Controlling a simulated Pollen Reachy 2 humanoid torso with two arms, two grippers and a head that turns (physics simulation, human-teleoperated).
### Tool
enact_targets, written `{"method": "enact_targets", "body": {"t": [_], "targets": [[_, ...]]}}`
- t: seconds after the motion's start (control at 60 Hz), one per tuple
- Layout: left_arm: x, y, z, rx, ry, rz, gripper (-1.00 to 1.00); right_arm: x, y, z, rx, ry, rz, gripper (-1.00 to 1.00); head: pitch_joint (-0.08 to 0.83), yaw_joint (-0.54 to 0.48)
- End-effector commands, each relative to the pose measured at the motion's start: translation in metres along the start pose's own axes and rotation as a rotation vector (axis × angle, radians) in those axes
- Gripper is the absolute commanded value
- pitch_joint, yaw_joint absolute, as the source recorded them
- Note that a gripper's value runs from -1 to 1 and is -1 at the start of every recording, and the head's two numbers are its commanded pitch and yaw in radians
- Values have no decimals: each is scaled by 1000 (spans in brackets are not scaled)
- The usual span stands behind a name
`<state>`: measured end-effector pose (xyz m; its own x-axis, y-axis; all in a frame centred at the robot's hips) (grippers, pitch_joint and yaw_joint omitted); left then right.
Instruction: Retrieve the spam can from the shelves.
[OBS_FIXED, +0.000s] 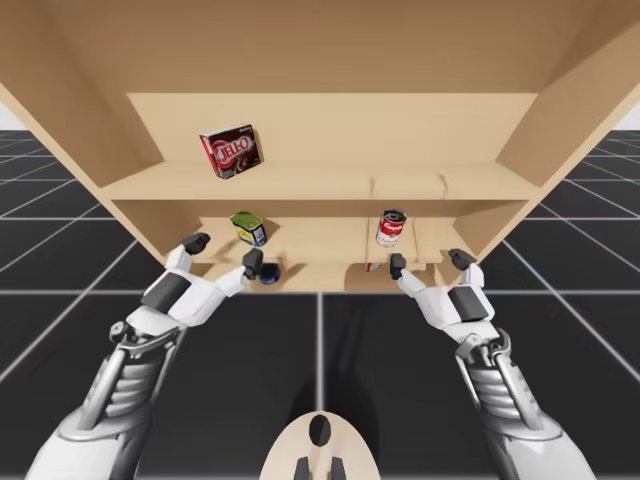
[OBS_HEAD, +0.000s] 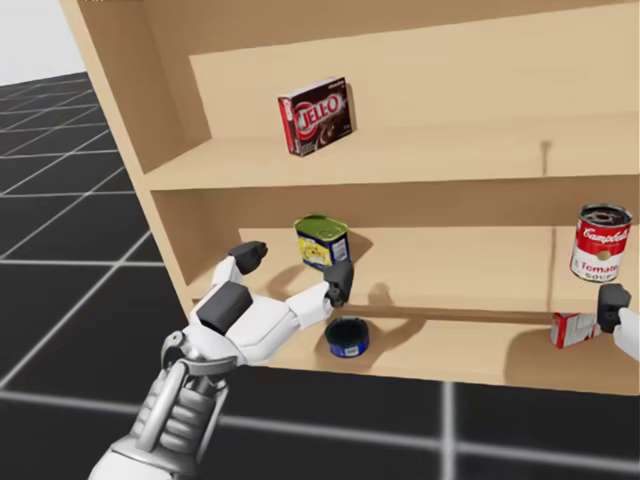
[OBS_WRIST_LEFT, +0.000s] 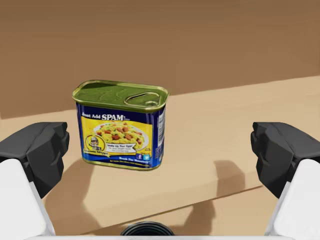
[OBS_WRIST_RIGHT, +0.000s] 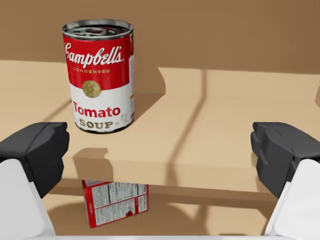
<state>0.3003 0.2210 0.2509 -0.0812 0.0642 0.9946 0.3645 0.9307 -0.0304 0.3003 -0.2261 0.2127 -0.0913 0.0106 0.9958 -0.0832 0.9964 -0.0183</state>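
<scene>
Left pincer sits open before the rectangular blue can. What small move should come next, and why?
Probably ease my left pincer forward: the rectangular blue-and-yellow metal can with the green lid stands ahead of its open fingers, not yet between them, so closing now would likely catch nothing.

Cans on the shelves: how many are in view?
3: rectangular blue-and-yellow can on the middle shelf, red-and-white round can further right on it, low blue round can on the shelf below. More may be hidden.
</scene>
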Motion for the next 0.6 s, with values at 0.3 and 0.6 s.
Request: {"method": "enact_targets", "body": {"t": [0.3,0.6], "targets": [[-7,15,-60,-14,74,27,-1000,-1,1,1,-13,-10,11,-1000,402,273],[-25,27,-95,6,113,61,-1000,-2,0,1,-22,-14,20,-1000,414,272]]}}
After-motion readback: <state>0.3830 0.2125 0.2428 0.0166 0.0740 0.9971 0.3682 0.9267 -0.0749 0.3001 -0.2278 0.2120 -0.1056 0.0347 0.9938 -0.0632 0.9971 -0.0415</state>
